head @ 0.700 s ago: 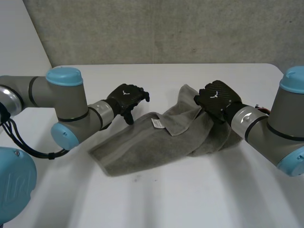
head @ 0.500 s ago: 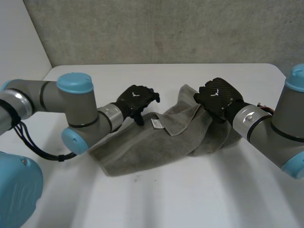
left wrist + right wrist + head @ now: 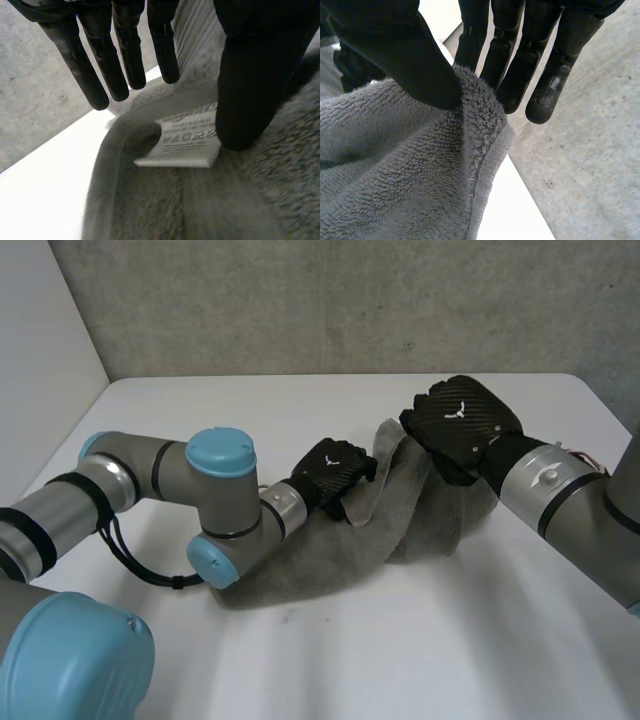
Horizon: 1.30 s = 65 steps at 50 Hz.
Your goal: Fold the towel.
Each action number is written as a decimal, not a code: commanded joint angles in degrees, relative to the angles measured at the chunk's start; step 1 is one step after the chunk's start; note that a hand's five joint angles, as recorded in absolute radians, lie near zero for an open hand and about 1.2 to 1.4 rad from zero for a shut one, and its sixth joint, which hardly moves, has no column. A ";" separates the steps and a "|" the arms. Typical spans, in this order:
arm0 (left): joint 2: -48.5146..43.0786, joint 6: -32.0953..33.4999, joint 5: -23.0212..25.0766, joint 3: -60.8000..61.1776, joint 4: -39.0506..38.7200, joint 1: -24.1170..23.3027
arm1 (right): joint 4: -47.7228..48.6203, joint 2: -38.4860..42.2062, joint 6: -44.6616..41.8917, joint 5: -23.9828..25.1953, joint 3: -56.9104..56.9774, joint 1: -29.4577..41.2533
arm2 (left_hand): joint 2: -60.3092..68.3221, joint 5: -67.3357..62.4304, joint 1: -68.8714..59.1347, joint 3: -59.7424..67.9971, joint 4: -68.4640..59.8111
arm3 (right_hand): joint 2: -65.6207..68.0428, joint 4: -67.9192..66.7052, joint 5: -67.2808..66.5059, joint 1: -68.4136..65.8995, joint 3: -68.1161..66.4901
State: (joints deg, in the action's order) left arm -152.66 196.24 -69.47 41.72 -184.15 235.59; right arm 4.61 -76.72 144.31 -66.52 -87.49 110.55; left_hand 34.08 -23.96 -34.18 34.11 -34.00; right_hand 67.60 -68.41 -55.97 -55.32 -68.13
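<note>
Pinching a corner of the towel (image 3: 395, 525) between thumb and fingers, the right hand (image 3: 460, 425) has risen while the left hand (image 3: 335, 472), fingers straight and empty, has slid in, thumb pressing beside the label (image 3: 187, 142), so a fold seems begun, the grey terry cloth trailing rumpled onto the middle of the table (image 3: 400, 640).

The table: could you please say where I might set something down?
Free: the near table strip in front of the towel, and the far strip behind it. Crowded: the middle, with the left hand and right hand at the towel.
</note>
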 commanded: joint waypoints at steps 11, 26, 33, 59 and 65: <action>-2.29 0.37 -2.69 -1.38 -2.61 -0.40 | -0.74 -2.91 1.15 0.25 -0.67 1.78 | 43.32 -43.44 -43.22 43.29 -43.39 | 12.40 -11.59 -14.03 -24.68 -11.87; 10.72 0.37 -6.20 1.35 -3.32 0.57 | -0.74 0.26 0.36 0.51 0.65 1.25 | 45.92 -46.04 -45.82 45.89 -46.00 | 12.40 -11.59 -14.03 -24.68 -11.87; 24.05 0.37 -6.38 11.52 -0.86 7.15 | -1.01 0.26 0.28 1.30 -0.13 2.04 | 45.92 -46.04 -45.82 45.89 -46.00 | 12.40 -11.59 -14.03 -24.68 -11.87; 48.42 0.29 -3.30 38.97 5.56 16.30 | 0.31 -2.82 24.09 -0.37 -9.37 11.01 | 45.92 -46.04 -45.82 45.89 -46.00 | -31.45 32.25 29.82 19.16 31.97; 52.45 -0.06 -3.21 41.33 5.56 17.00 | -0.39 -4.14 29.36 1.04 -7.44 -0.66 | 45.92 -46.04 -45.82 45.89 -46.00 | -40.84 41.65 39.21 28.56 41.37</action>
State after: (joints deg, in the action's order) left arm -103.21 196.46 -72.77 81.42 -178.47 252.18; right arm 4.60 -79.81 169.57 -66.22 -96.74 118.74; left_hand 69.53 -58.75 -67.14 69.46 -69.80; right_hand 29.50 -29.29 -19.19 -25.91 -29.22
